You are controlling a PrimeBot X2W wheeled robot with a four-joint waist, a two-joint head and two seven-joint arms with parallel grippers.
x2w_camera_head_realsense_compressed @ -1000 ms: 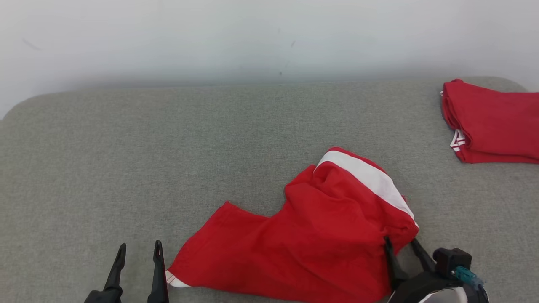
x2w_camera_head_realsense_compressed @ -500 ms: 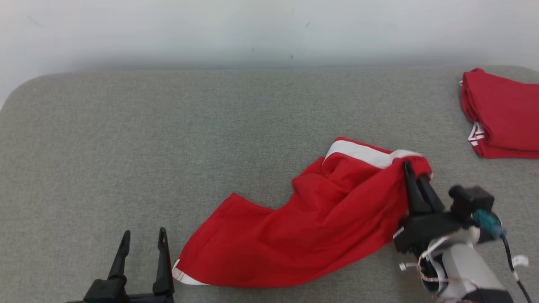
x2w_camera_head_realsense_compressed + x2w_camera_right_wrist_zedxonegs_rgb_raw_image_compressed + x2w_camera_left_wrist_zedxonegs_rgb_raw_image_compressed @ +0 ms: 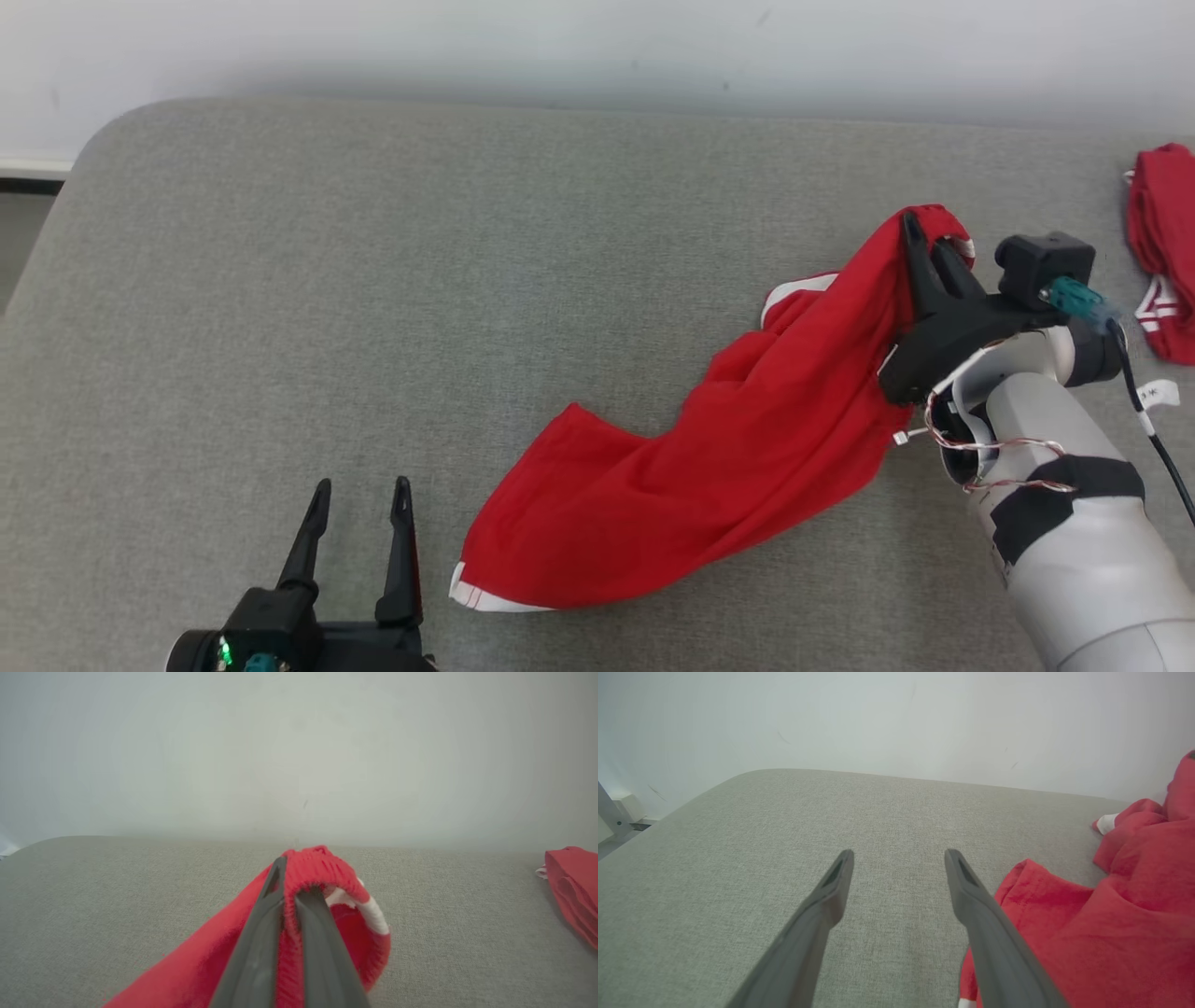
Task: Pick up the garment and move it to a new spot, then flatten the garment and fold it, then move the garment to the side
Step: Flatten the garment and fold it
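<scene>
The right fingers (image 3: 920, 266) were closed on an edge of the red garment (image 3: 747, 448), the cloth pinched between them and bunched over their tips. In the right wrist view the right fingers (image 3: 259, 947) clamped a ribbed red fold of the garment (image 3: 201, 961), with a white band just beside it. From that held end the garment hung down and trailed leftward across the surface (image 3: 373, 280), its other end lying flat just beside the left fingers (image 3: 400, 551), apart from them. The left fingers (image 3: 822, 914) stood spread wide and held nothing, with the garment (image 3: 1111, 933) to their right.

A second earlier the right fingers had been open at the garment's near right edge; since then they had shut on it and raised that end up and away. The garment, heaped before, was now drawn out long. The head camera had also shifted.

The surface was grey woven fabric with a rounded far left corner. A folded garment (image 3: 1162, 243), also red, lay at its far right, well apart. A pale wall (image 3: 560, 37) stood behind.
</scene>
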